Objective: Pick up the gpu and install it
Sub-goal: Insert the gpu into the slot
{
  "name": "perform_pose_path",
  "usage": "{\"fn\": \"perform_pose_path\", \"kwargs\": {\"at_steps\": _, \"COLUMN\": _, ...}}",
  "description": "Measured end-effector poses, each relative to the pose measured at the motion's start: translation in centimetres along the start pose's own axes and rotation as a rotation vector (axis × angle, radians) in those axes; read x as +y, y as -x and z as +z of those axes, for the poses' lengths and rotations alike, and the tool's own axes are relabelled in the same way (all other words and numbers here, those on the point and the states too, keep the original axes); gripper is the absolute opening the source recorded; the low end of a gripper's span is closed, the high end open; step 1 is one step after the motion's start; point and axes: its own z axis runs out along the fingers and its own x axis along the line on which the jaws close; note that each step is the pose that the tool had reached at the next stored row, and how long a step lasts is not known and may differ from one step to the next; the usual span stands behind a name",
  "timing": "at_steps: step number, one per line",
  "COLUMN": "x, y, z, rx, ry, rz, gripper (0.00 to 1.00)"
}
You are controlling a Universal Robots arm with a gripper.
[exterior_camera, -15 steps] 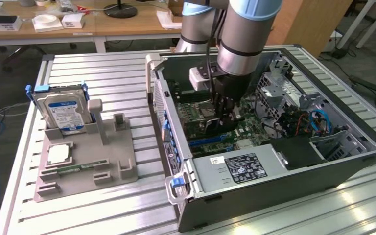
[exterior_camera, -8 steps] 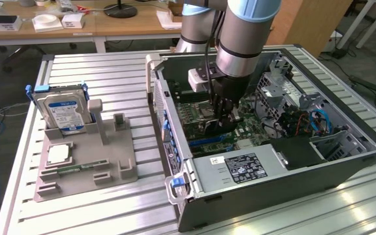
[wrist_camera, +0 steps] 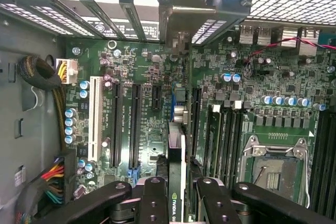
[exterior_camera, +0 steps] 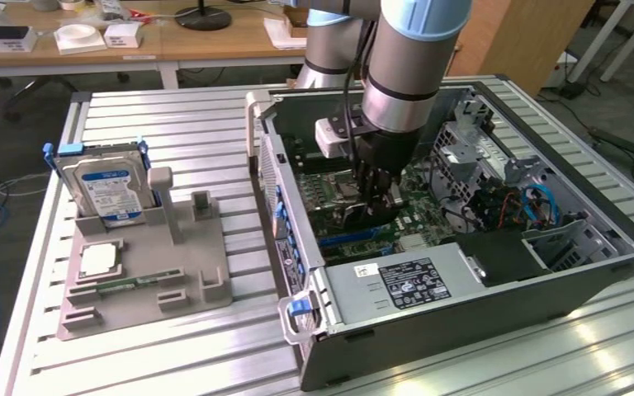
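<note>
**GPU in the claw, over the board — install step**

You're looking at the open PC case (exterior_camera: 581,272) on the slatted table (exterior_camera: 163,124), w/ the arm (exterior_camera: 405,74) reaching straight down into it from above. Wrist is near vertical, gripper (exterior_camera: 370,194) low inside the case, just above the motherboard (exterior_camera: 345,186).

Step in hand, by my read: pickup is done, you're at the install stage. The gripper (wrist_camera: 177,190) has its fingers (wrist_camera: 152,198) closed in on the gpu (wrist_camera: 177,177), which sits edge-on between them, card hanging down toward the board. In the wrist view the card's lower edge reaches to about the slots (wrist_camera: 134,124); can't tell if it's touching or seated yet.

What the seating calls for, as a judgement: card edge must line up along one long slot, bracket end toward the rear slot covers (wrist_camera: 94,9), then a straight push down w/ no tilt. Slots are close together, so a small sideways error puts it in the wrong one or on the board itself.

Smaller stuff: empty CPU socket (wrist_camera: 275,169) beside the RAM slots; PSU (exterior_camera: 399,285) at the case's near end. Off to the exterior view's left, the parts holder (exterior_camera: 146,280) carries the hard drive (exterior_camera: 108,190).
</note>
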Motion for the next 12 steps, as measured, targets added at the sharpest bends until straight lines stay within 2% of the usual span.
{"fn": "perform_pose_path", "kwargs": {"at_steps": 12, "x": 0.52, "y": 0.01, "z": 0.37, "rx": 0.0001, "ry": 0.0002, "rz": -0.002, "gripper": 0.26}}
